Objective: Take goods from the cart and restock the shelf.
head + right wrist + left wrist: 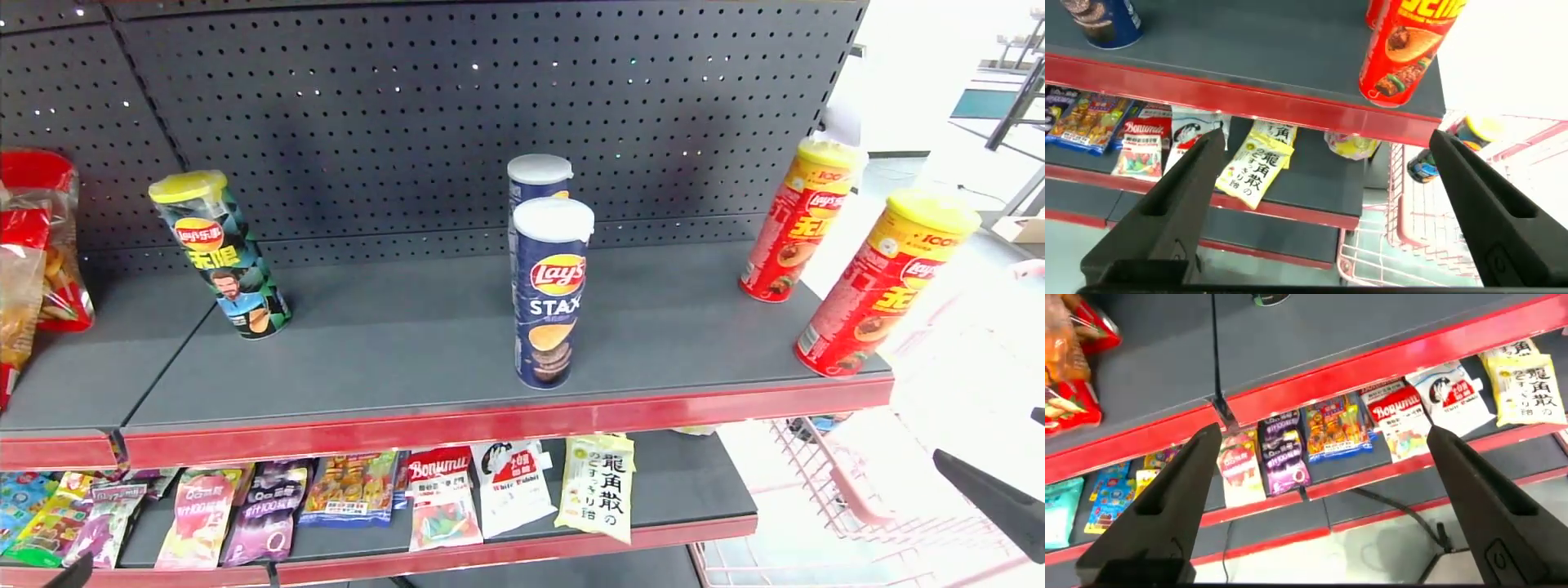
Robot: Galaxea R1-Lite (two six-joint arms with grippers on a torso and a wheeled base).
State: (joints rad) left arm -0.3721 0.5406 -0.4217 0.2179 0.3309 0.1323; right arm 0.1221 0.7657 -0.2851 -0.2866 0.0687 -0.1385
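A yellow-lidded can [1422,168] sits in the pink cart [1404,229].

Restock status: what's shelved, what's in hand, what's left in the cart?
Shelved: one green can, two blue cans and two red cans stand on the top shelf. In hand: nothing; left gripper and right gripper are open, empty. Left: at least one yellow-lidded can sits in the cart.

This is a shop. The shelf [392,359] holds chip cans [551,294], snack bags [441,498] lie under it, and a pink cart [857,494] is beside it.
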